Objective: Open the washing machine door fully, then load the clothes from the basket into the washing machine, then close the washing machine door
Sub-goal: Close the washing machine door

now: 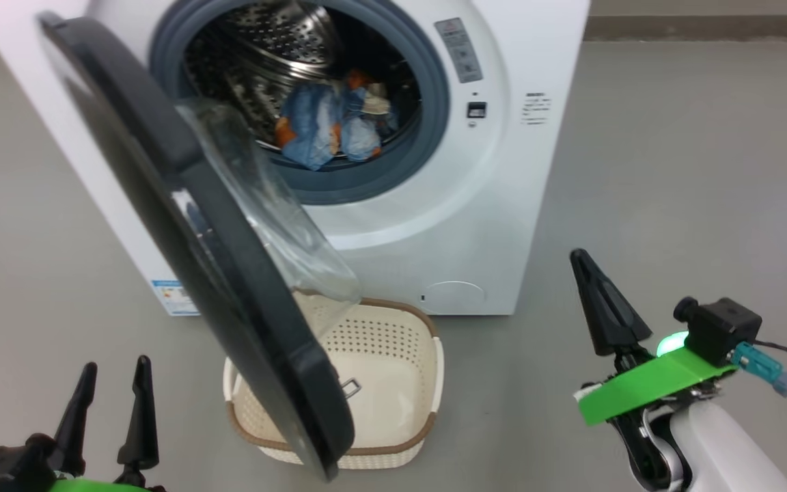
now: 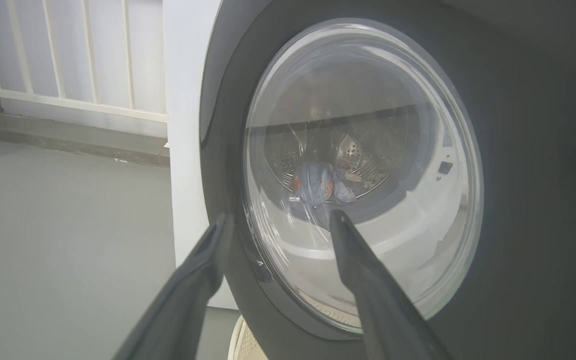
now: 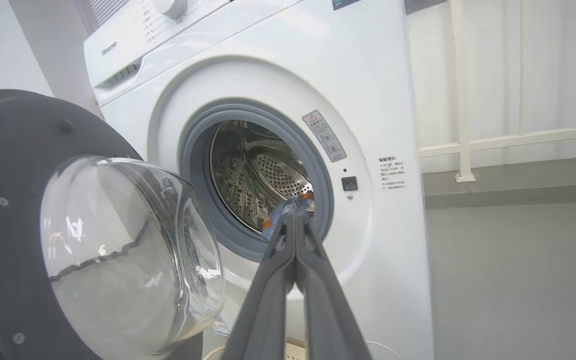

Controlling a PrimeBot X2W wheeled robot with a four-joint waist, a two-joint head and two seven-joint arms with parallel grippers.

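The washing machine [image 1: 503,171] [image 3: 368,90] stands with its door [image 1: 182,225] [image 2: 518,100] [image 3: 13,150] swung out to the left, glass bowl facing the drum. The light blue clothes [image 1: 328,126] [image 3: 283,212] lie inside the steel drum; they also show through the door glass [image 2: 318,180]. Below the door sits the cream basket [image 1: 380,355], with nothing in it. My left gripper [image 1: 113,376] [image 2: 278,225] is open, low at the left, outside the door. My right gripper [image 1: 581,263] [image 3: 295,217] is shut on nothing, out to the right of the machine.
Grey floor [image 1: 673,171] spreads to the right and left of the machine. A white railing [image 3: 518,140] and a low ledge run behind it. The door hangs over the basket's left half.
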